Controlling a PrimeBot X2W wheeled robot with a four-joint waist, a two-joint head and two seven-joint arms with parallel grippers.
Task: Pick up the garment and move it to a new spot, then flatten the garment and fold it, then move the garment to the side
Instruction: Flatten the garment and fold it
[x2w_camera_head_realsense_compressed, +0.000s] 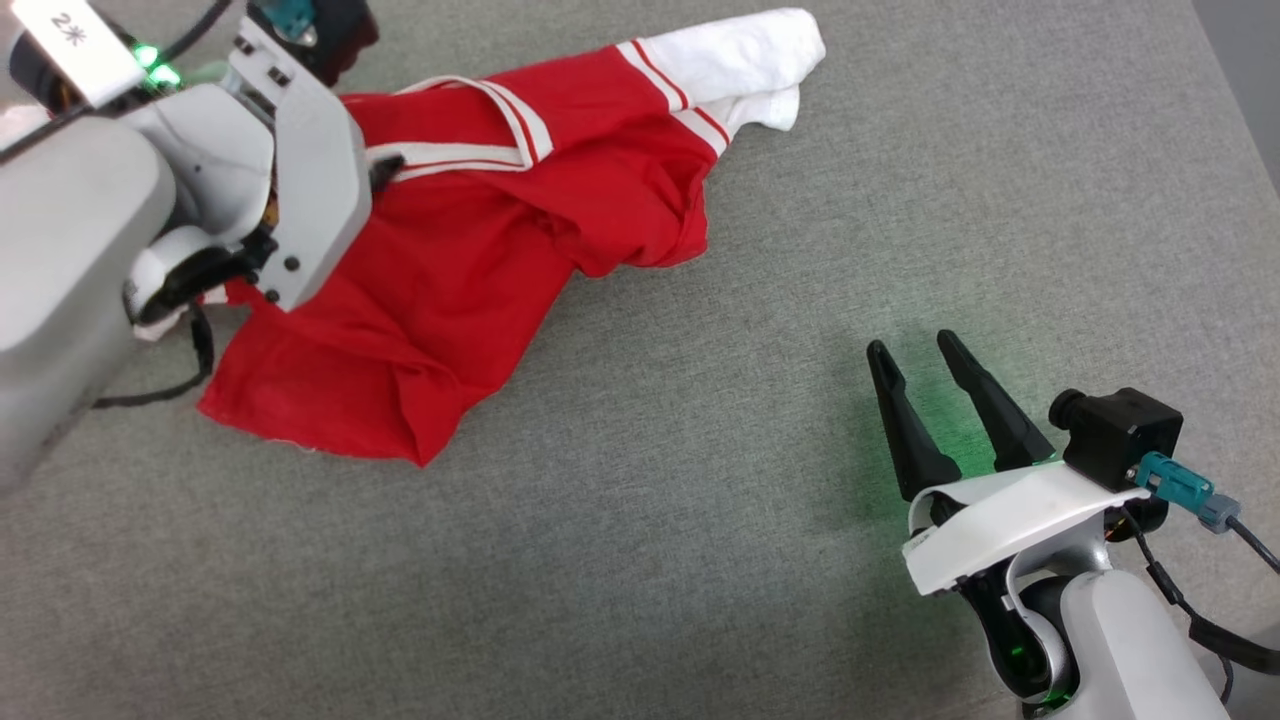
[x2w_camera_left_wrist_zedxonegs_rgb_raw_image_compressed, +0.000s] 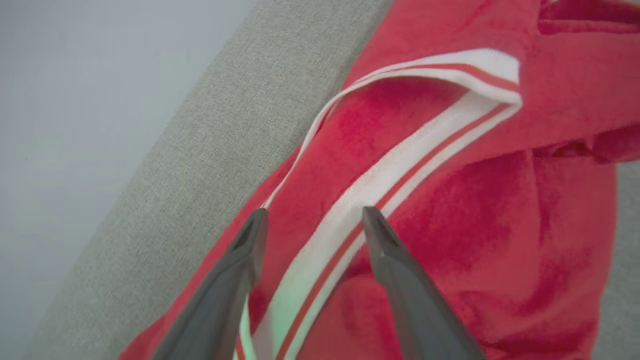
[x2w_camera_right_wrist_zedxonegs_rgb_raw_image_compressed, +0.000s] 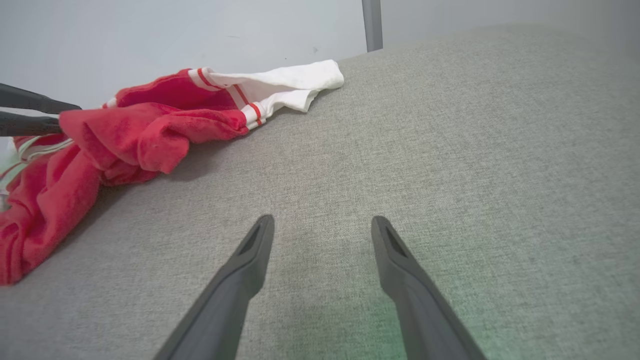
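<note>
Both jaws stand open. Your left gripper (x2w_camera_left_wrist_zedxonegs_rgb_raw_image_compressed: 312, 215) straddles the striped trim (x2w_camera_left_wrist_zedxonegs_rgb_raw_image_compressed: 400, 172) of the garment (x2w_camera_head_realsense_compressed: 480, 260), near the left edge of the table (x2w_camera_head_realsense_compressed: 700, 520). Its long axis runs diagonally to the white sleeve (x2w_camera_head_realsense_compressed: 740, 60), upper right. Your right gripper (x2w_camera_head_realsense_compressed: 911, 340) hovers over bare table.

Our pale left forearm (x2w_camera_head_realsense_compressed: 70, 250) hides the left part of the garment (x2w_camera_head_realsense_compressed: 480, 270) in the head view; the right wrist view's edge cuts off the jaws of the left gripper (x2w_camera_right_wrist_zedxonegs_rgb_raw_image_compressed: 67, 119); in the left wrist view the garment is blurred and overruns the frame.

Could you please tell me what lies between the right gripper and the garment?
Nothing lies there: in the head view, the stretch from the right gripper to the garment is bare grey surface.
</note>
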